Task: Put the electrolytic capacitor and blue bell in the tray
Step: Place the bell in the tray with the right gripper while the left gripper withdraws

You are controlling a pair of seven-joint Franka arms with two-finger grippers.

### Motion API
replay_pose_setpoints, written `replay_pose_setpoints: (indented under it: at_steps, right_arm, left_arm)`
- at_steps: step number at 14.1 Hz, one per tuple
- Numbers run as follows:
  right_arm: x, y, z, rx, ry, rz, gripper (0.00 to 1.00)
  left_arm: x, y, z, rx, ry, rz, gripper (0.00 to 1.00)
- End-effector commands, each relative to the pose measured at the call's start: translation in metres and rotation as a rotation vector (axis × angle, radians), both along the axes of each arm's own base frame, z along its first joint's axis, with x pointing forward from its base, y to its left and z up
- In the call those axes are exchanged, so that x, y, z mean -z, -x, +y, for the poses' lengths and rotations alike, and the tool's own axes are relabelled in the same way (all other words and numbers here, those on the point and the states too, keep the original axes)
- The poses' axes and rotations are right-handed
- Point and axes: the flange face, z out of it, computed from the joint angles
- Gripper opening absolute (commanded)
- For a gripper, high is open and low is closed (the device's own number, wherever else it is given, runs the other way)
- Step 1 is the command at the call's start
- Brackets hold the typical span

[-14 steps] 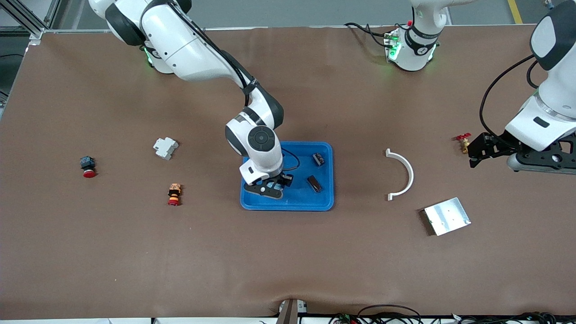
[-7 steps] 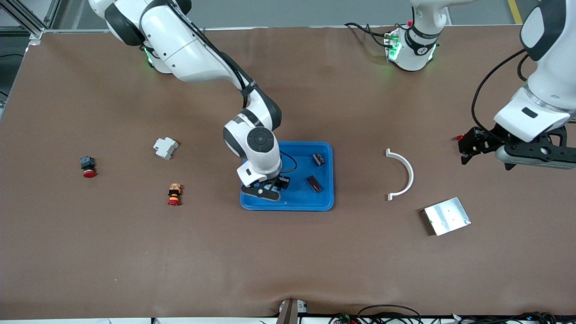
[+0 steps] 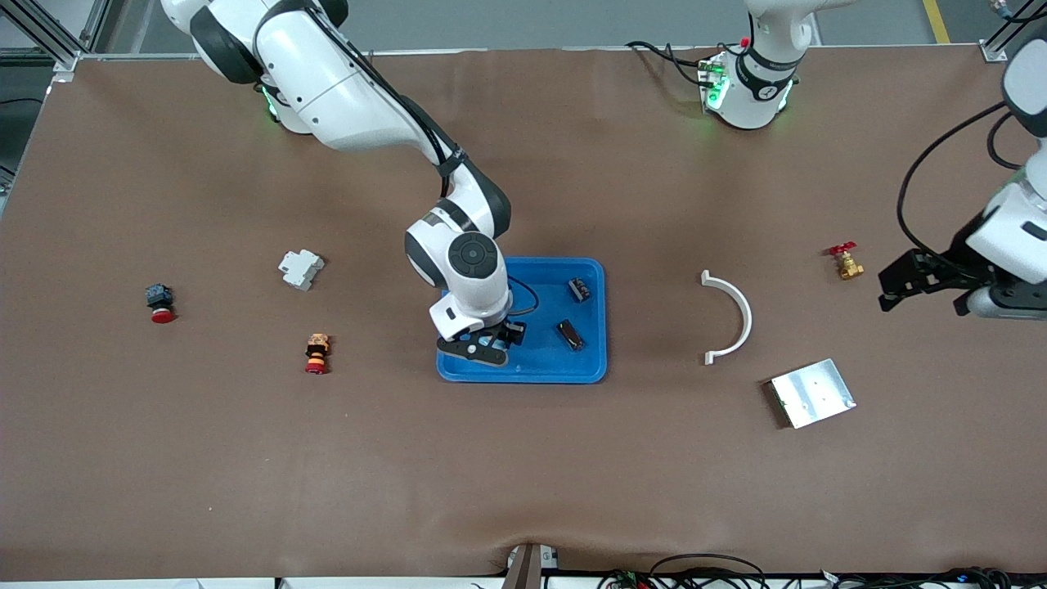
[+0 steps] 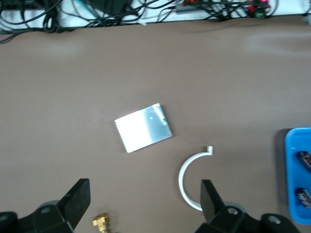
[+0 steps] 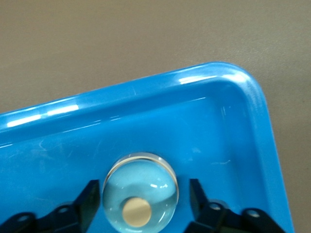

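The tray (image 3: 589, 372) sits near the middle of the table (image 3: 523, 474). In its corner nearest the front edge, toward the right arm's end, lies the bell (image 5: 140, 196), between the parted jaws of the right gripper (image 3: 483, 343). Two small parts, possibly the capacitor among them, lie in the tray toward the left arm's end. The curved bracket (image 3: 732, 315) and plate (image 3: 812, 393) lie farther toward that end, where the left gripper (image 4: 143, 206) hangs over the table.

brown tabletop (image 3: 523, 474); bright blue tray (image 3: 593, 372); pale blue bell (image 5: 140, 196) with a tan centre; silver plate (image 3: 812, 393); white curved bracket (image 3: 734, 317); brass valve (image 3: 846, 263) with a red handle.
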Motion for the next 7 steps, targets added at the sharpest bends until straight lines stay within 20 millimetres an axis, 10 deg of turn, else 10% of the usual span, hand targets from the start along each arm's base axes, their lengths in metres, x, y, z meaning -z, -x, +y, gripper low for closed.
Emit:
replay_pose_setpoints:
  at_steps: [1,7]
  right_arm:
    - [-0.008,-0.01,-0.004,0.027,0.002,-0.01,1.0]
    - [-0.05,-0.039,-0.041,-0.028,0.057,0.058,1.0]
  left_arm:
    - [-0.008,0.002,-0.009,0.033,0.003,-0.011,1.0]
    - [-0.011,0.004,-0.028,0.05,-0.008,-0.015,1.0]
